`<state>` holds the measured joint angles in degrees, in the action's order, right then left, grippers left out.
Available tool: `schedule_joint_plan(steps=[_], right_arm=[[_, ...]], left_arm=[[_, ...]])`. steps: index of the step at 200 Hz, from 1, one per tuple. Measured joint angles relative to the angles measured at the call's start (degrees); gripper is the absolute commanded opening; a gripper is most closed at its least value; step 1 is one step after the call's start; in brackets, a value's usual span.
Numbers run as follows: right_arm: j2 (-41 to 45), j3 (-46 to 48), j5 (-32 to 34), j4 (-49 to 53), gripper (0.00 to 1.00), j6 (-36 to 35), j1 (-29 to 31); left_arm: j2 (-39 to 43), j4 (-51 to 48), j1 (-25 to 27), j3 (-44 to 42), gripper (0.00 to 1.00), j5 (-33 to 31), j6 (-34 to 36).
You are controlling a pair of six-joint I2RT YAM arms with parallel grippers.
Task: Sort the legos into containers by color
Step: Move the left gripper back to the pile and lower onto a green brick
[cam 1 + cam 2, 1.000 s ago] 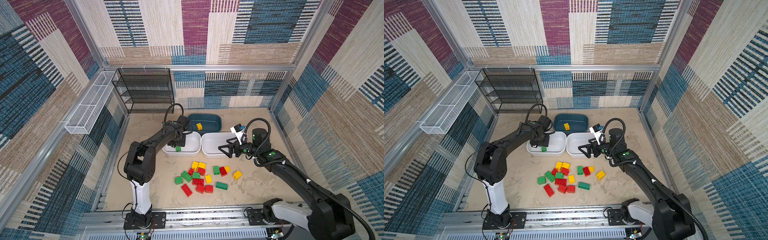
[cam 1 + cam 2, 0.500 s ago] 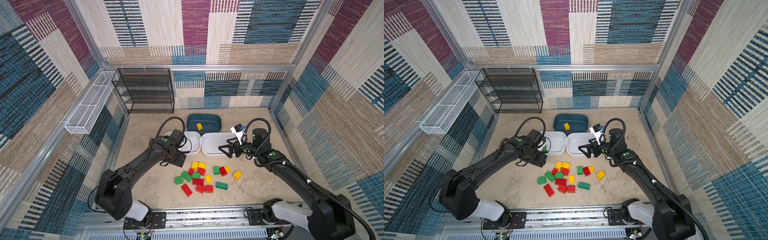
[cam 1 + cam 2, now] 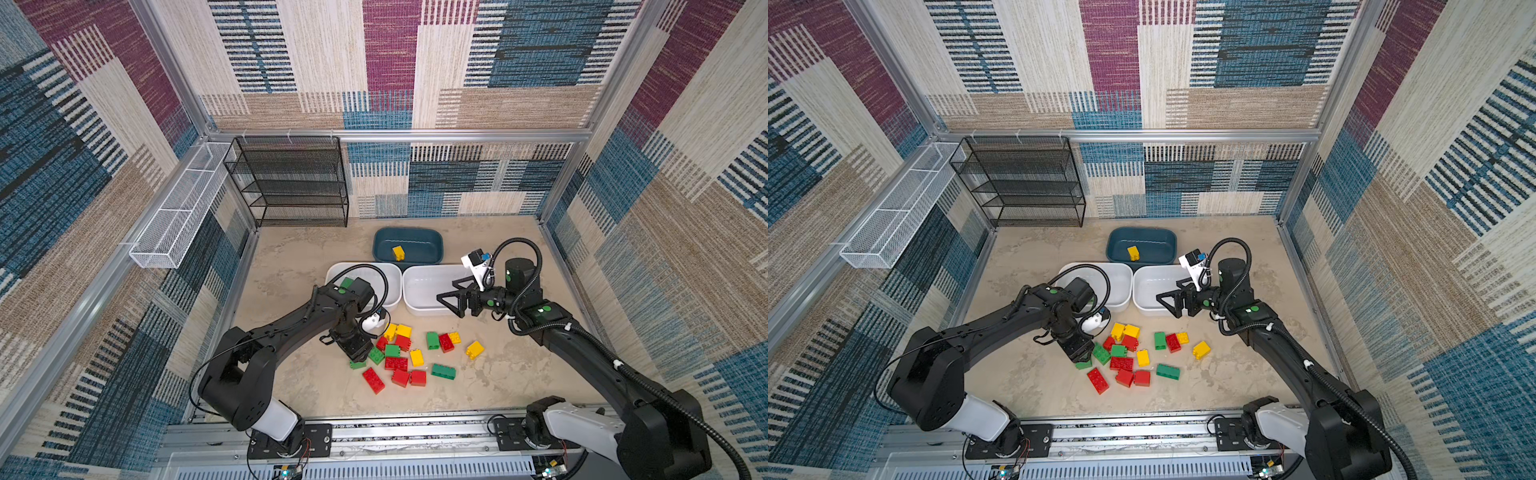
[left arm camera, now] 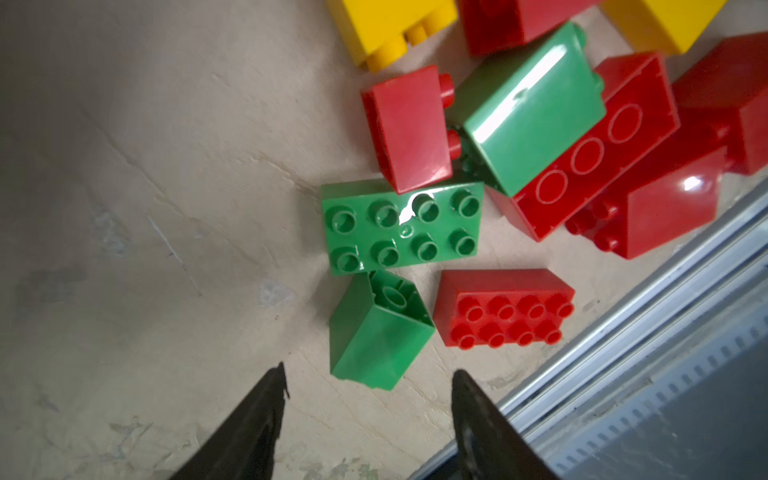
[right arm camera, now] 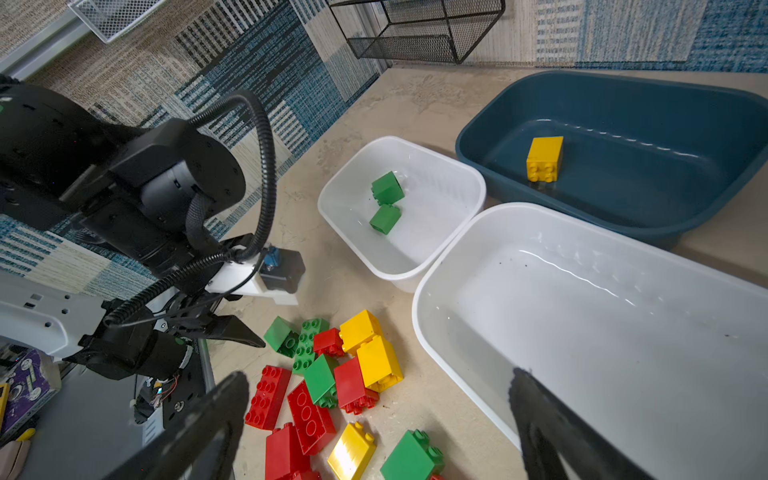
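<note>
Red, green and yellow legos (image 3: 405, 357) lie in a loose pile on the table. My left gripper (image 4: 368, 374) is open and low at the pile's left edge. A small green brick (image 4: 376, 336) lies on its side with its near end just between the fingertips, not gripped. In both top views this gripper (image 3: 359, 353) (image 3: 1081, 355) covers part of that brick. The left white tub (image 5: 332, 216) holds two green bricks (image 5: 386, 189). The teal tub (image 3: 432, 245) holds a yellow brick (image 3: 398, 252). My right gripper (image 3: 451, 301) hangs wide open and empty over the front rim of the right white tub (image 3: 419, 282).
A black mesh rack (image 3: 291, 183) stands at the back left, and a white wire basket (image 3: 178, 220) hangs on the left wall. The metal base rail (image 3: 395, 432) runs along the front edge, close to the pile.
My left arm has swung from over the left white tub forward to the pile and come down over the small green brick. The right arm has not moved.
</note>
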<state>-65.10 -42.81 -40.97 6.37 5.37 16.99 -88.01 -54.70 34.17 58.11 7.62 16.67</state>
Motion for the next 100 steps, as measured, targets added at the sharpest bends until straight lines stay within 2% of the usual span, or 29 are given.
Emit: schedule_joint_plan(steps=[42, 65, 83, 100], right_arm=[[0.0, 0.9, 0.0, -0.5, 0.99, 0.2, 0.0], [0.0, 1.4, 0.0, -0.6, 0.99, 0.2, 0.0], [0.2, 1.7, 0.0, -0.8, 0.99, 0.2, 0.0], [0.4, 2.2, 0.0, -0.9, 0.99, 0.2, 0.0]], left_arm=[[-1.3, 2.0, 2.3, -2.2, 0.64, 0.0, 2.8], [-3.2, 2.7, 3.3, -2.5, 0.59, -2.0, 3.3], [-4.7, 3.0, 3.4, -2.3, 0.52, -4.0, 3.7], [-5.4, 3.4, 3.6, -2.1, 0.41, -5.9, 4.1]])
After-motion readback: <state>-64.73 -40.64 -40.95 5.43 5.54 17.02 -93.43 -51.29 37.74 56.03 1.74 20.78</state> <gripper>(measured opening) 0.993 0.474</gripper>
